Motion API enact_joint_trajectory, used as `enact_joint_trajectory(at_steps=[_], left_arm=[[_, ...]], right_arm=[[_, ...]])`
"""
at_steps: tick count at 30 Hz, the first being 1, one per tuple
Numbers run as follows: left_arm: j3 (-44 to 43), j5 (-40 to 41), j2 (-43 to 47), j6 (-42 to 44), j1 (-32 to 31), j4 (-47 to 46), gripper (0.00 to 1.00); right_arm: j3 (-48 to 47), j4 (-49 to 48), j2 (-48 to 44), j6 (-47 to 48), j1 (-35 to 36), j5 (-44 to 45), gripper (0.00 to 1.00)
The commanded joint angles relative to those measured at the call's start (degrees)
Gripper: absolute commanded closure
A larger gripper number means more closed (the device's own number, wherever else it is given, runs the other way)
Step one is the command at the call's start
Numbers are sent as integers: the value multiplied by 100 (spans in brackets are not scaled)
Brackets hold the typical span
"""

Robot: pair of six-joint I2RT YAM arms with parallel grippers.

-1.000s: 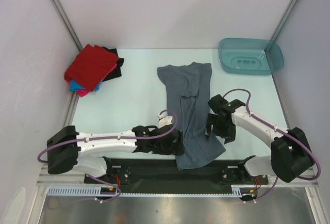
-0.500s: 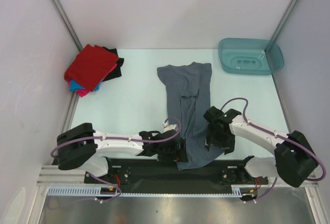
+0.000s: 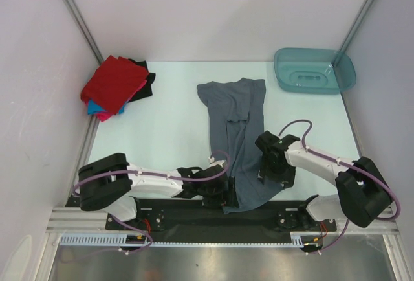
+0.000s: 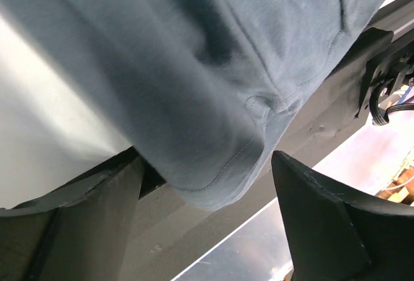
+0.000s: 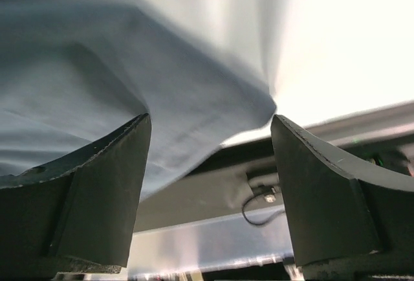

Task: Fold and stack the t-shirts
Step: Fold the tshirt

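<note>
Grey-blue t-shirt [image 3: 236, 132] lay lengthwise on the table [image 3: 165, 142], limp hem drooping off the near edge, seemingly best pinched at its corners, where left gripper [image 3: 222, 194] and right gripper [image 3: 272, 176] hovered, fingers spread

the grey-blue shirt [image 3: 238, 132] is one plain slate shade, with no print or stripe, and its hem stitching matches the cloth. the desk [image 3: 162, 138] under it is pale mint green. the pile shows a red shirt [image 3: 116, 80], a bright blue shirt [image 3: 94, 106], a pink shirt [image 3: 104, 117] and a black shirt [image 3: 147, 87], all plain. the tub [image 3: 315, 70] is see-through teal. the left arm [image 3: 152, 180] and right arm [image 3: 317, 161] are white with black joints, and their cables [image 3: 294, 125] are purple. the left hand [image 4: 204, 164] and right hand [image 5: 210, 120] are black. the base plate [image 3: 259, 215] is black too. the walls [image 3: 213, 9] are pale lilac-white.
</note>
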State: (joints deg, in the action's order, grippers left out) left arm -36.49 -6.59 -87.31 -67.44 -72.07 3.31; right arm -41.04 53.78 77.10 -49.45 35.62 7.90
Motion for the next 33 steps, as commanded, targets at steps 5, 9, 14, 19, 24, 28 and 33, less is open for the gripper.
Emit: enact_joint_trajectory(at_steps=[5,9,14,19,24,28,33], left_arm=[[-314,123,-216,301,-44,-305,18],[-289,114,-199,284,-53,-305,22],[-245,140,-164,266,-70,-481,28],[-262,140,-102,345,-61,-463,37],[-297,149,-41,416,-61,-384,46],[-306,140,12,460,-70,-375,68],[-394,132,152,539,-61,107,100]], right_arm=[[52,-746,-11,155,-143,598,23],[166,-501,138,120,-292,624,23],[236,-403,471,-73,-275,625,25],[237,-517,710,-170,-292,396,28],[315,-553,631,-170,-222,300,35],[403,-570,534,-161,-187,37,63],[395,-439,341,-293,242,-376,96]])
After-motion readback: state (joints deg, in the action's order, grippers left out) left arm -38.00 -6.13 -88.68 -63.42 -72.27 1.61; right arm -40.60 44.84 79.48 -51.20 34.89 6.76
